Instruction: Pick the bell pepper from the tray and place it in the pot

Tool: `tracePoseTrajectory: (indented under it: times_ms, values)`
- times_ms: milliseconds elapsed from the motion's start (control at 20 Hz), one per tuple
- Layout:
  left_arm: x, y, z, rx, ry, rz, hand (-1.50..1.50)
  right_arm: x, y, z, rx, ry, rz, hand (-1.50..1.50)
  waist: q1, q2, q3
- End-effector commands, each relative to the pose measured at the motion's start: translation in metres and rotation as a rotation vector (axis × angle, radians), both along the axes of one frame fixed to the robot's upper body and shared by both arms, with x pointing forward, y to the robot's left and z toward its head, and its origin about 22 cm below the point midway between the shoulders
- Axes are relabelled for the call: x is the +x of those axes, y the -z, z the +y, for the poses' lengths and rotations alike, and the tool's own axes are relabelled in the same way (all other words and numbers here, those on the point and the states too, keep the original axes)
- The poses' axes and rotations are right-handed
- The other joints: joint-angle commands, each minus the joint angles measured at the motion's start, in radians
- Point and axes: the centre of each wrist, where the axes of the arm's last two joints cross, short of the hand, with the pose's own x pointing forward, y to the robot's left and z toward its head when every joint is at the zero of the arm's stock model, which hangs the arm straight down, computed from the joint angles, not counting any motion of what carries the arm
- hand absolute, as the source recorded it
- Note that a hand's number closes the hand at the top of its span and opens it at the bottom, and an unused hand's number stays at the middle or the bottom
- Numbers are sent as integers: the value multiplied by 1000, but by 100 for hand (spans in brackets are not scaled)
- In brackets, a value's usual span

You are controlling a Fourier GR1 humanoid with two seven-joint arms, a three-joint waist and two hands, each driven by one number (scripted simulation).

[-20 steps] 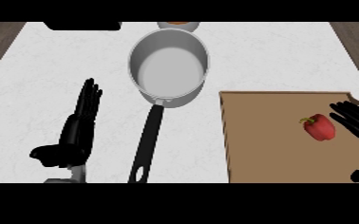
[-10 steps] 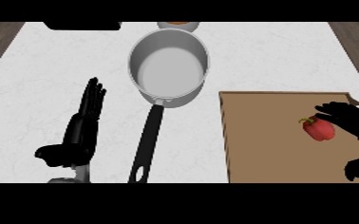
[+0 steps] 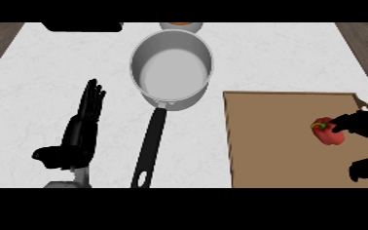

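Right hand (image 3: pixel 354 123) at the right edge was spread wide, fingers touching the bell pepper (image 3: pixel 327 132) on the tray (image 3: pixel 273 141), thumb apart below, likely framing a grasp. The pot (image 3: pixel 173 70) stood upper centre, and the left hand (image 3: pixel 82 126) rested open lower left.

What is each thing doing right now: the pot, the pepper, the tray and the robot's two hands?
pot: upright on the counter, empty, handle pointing toward the robot.
bell pepper: on the tray near its right edge, not yet in the pot.
tray: flat on the counter, holding only the pepper.
right hand: touching the pepper's right side; whether it grips, I can't tell.
left hand: open, resting at the left, holding nothing.
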Motion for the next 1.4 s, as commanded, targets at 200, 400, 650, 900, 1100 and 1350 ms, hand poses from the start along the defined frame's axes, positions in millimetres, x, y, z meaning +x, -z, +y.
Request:
tracePoseTrajectory:
  times_ms: [200, 400, 650, 900, 1100, 1350]
  values:
    - [0, -22, 9, 4, 3, 6, 0, -5, 4, 16, 111, -27, -206, 150, 5, 3, 19]
    - [1, -8, -10, -1, 45, -3, 0, 12, 48, 113, 190, 187, 70, 150, 63, 26, 2]
    - [3, -13, -12, 7, 60, -25, 0, 16, 47, 132, 196, 294, 133, 150, 92, 30, -4]
    - [4, -12, -13, 19, 77, -14, 0, 33, 21, 171, 226, 374, 56, 150, 109, 7, -3]
    - [4, -10, -18, 19, 98, -3, 0, 47, -6, 198, 223, 456, -29, 150, 118, 3, -5]
    - [6, -12, -23, 19, 113, -5, 0, 61, -32, 216, 227, 621, -108, 150, 131, -4, -1]
